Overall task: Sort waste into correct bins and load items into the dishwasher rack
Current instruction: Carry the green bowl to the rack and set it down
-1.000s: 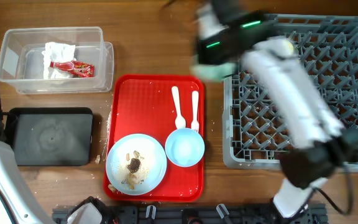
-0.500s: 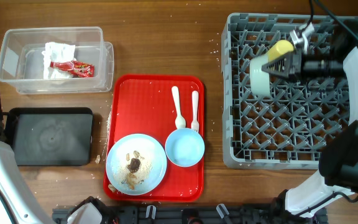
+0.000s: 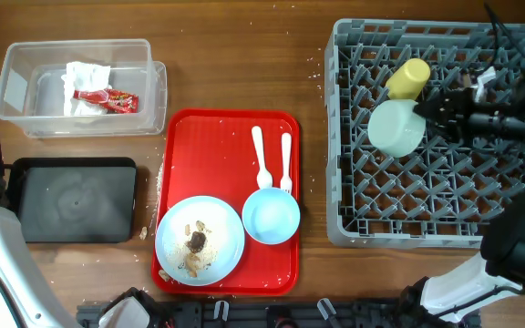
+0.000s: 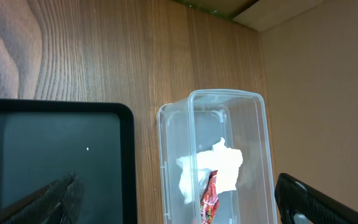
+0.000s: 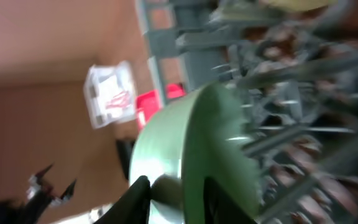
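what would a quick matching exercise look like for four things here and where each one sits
Things:
1. yellow cup
2. red wrapper
3. light blue bowl
4. food scraps

Places:
A. on the light blue plate
B. in the grey rack
C. on the red tray, right of the plate
D. in the clear tub, next to the white napkin

Pairs: 1-B, 2-D, 3-C, 4-A
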Available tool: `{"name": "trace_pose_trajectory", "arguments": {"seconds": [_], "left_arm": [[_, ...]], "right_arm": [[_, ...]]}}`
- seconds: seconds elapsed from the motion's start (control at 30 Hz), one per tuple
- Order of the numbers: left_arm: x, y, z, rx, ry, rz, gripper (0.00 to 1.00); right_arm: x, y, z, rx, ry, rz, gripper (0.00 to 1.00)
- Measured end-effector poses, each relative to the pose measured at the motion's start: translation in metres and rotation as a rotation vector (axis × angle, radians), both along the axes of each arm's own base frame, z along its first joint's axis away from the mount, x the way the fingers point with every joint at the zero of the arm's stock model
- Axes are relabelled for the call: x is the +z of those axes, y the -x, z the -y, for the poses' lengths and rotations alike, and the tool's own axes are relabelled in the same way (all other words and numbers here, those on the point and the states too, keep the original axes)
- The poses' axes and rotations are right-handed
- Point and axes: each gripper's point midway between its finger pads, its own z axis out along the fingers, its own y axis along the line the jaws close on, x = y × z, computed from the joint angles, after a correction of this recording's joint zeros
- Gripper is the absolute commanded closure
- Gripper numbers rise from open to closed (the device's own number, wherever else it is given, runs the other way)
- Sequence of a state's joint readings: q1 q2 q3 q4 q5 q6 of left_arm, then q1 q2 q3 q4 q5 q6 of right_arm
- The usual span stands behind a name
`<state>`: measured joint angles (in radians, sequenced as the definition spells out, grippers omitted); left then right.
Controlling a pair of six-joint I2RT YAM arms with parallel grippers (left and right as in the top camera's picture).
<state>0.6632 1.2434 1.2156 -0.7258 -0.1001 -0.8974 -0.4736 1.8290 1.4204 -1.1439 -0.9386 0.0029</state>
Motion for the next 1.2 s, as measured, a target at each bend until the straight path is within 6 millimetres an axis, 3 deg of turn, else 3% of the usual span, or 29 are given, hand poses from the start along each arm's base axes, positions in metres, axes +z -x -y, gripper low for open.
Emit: {"name": "trace_pose_trajectory", "arguments": {"seconds": [0.1, 0.13, 0.17, 0.2, 0.27, 0.3, 0.37, 0.43, 0.47, 0.53, 0.6, 0.67, 0.8, 0.9, 1.07, 1.2], "left_arm": [[0.0, 0.0, 0.0, 0.0, 0.0, 0.0, 0.0], [0.0, 0.0, 0.0, 0.0, 0.0, 0.0, 0.0], [0.0, 0.0, 0.0, 0.0, 0.0, 0.0, 0.0], [0.0, 0.0, 0.0, 0.0, 0.0, 0.0, 0.0], [0.0, 0.0, 0.0, 0.0, 0.0, 0.0, 0.0], [0.0, 0.0, 0.0, 0.0, 0.0, 0.0, 0.0], [0.0, 0.0, 0.0, 0.0, 0.0, 0.0, 0.0], [0.0, 0.0, 0.0, 0.0, 0.0, 0.0, 0.0], [0.0, 0.0, 0.0, 0.0, 0.0, 0.0, 0.0], [0.0, 0.0, 0.0, 0.0, 0.0, 0.0, 0.0], [0.0, 0.0, 0.0, 0.0, 0.0, 0.0, 0.0], [0.0, 0.0, 0.0, 0.0, -0.001, 0.001, 0.0], [0.0, 0.0, 0.0, 0.0, 0.0, 0.0, 0.0], [0.0, 0.0, 0.0, 0.0, 0.0, 0.0, 0.0], [0.0, 0.0, 0.0, 0.0, 0.0, 0.0, 0.0], [0.0, 0.0, 0.0, 0.0, 0.0, 0.0, 0.0]], "right_arm": [[-0.002, 0.013, 0.044, -0.137, 0.246, -0.144, 0.57], [0.006, 0.018, 0.055, -0.182, 0.329, -0.166, 0.51], [0.022, 0.022, 0.063, -0.226, 0.399, -0.153, 0.36], [0.042, 0.026, 0.066, -0.266, 0.46, -0.118, 0.31], [0.075, 0.032, 0.055, -0.282, 0.536, -0.036, 0.26], [0.09, 0.034, 0.039, -0.261, 0.562, 0.011, 0.25], [0.1, 0.032, 0.014, -0.199, 0.579, 0.06, 0.28], [0.09, 0.026, 0.001, -0.171, 0.61, 0.034, 0.43], [0.084, 0.024, -0.003, -0.164, 0.627, 0.012, 0.54], [0.06, 0.021, -0.002, -0.171, 0.671, -0.076, 0.81], [0.028, 0.015, -0.001, -0.155, 0.673, -0.148, 0.95], [-0.005, 0.001, -0.014, -0.081, 0.638, -0.18, 0.96], [-0.037, -0.01, -0.05, 0.045, 0.602, -0.197, 0.96], [-0.064, -0.005, -0.047, 0.039, 0.637, -0.298, 0.96], [-0.064, -0.002, -0.042, -0.006, 0.682, -0.339, 0.96], [-0.053, -0.009, -0.03, -0.029, 0.74, -0.322, 0.96]]}}
